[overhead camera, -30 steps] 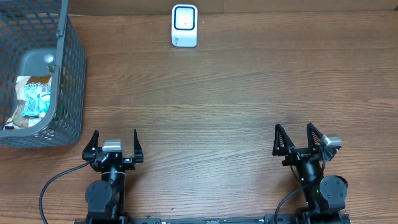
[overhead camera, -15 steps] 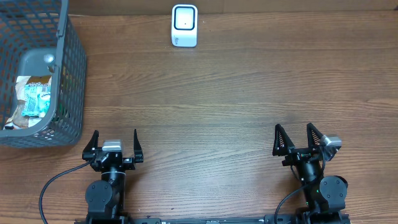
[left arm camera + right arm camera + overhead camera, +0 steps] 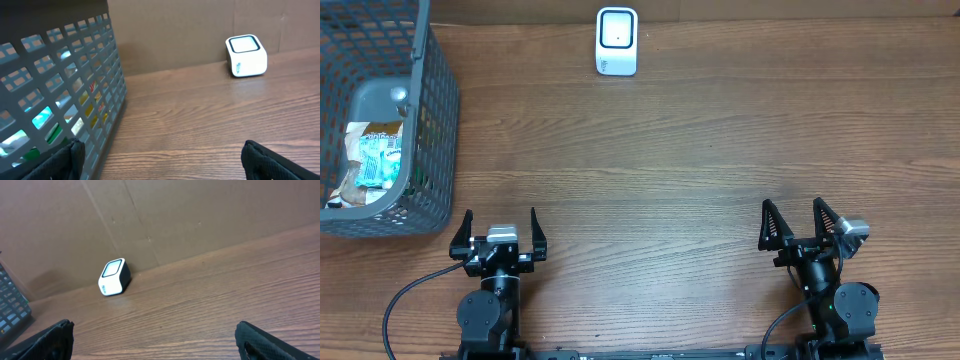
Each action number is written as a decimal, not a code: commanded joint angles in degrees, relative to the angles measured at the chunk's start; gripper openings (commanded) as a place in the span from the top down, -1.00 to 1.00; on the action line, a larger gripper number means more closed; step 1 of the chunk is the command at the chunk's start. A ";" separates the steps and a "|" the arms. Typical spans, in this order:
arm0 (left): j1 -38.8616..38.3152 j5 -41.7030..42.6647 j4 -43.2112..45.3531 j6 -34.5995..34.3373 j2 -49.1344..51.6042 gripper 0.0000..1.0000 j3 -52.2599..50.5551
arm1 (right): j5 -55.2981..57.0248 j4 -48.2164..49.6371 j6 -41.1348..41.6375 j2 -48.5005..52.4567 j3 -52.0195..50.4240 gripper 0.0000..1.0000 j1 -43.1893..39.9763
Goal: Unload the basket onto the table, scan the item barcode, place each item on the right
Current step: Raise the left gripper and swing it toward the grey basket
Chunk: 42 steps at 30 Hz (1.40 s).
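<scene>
**Overhead view: wide apart, nothing held**

Low in frame, left gripper [image 3: 501,214] and right gripper [image 3: 792,205], each with fingers spread wide, touching nothing; upper left, grey basket [image 3: 435,130] with packaged items [image 3: 372,158] inside, barcode too small to make out; top centre, white scanner [image 3: 617,41] on wooden table [image 3: 670,150], well apart from both grippers and from the basket.

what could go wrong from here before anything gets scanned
1. The packets lie jumbled deep in the basket; the open left gripper might snag the tall mesh wall or grab several at once.
2. The scanner is small; a carried item could bump it or miss its window.
</scene>
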 commanded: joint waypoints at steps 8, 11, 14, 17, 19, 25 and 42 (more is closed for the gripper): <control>0.28 -0.55 0.24 1.68 -0.66 -0.99 -0.17 | 0.11 0.17 -0.07 -0.46 -0.61 -1.00 0.33; 0.28 1.73 1.36 1.14 -0.66 -0.99 -0.17 | 0.11 0.17 -0.07 -0.46 -0.61 -1.00 0.33; 0.28 6.40 5.35 -1.11 -0.66 -1.00 0.26 | 0.11 0.15 -0.07 -0.46 -0.61 -1.00 0.33; 0.28 11.10 6.21 -7.87 -0.66 -1.00 3.56 | 0.11 0.17 -0.07 -0.46 -0.61 -1.00 0.33; 0.28 13.20 4.61 -12.83 -0.42 -1.00 8.22 | 0.11 0.17 -0.07 -0.46 -0.61 -1.00 0.33; 0.28 13.53 -9.57 -13.51 8.13 -1.00 32.50 | 0.11 0.15 -0.07 -0.46 -0.61 -1.00 0.33; 0.24 26.43 -62.62 -11.02 64.13 -0.99 102.18 | 0.11 0.17 -0.07 -0.46 -0.61 -1.00 0.33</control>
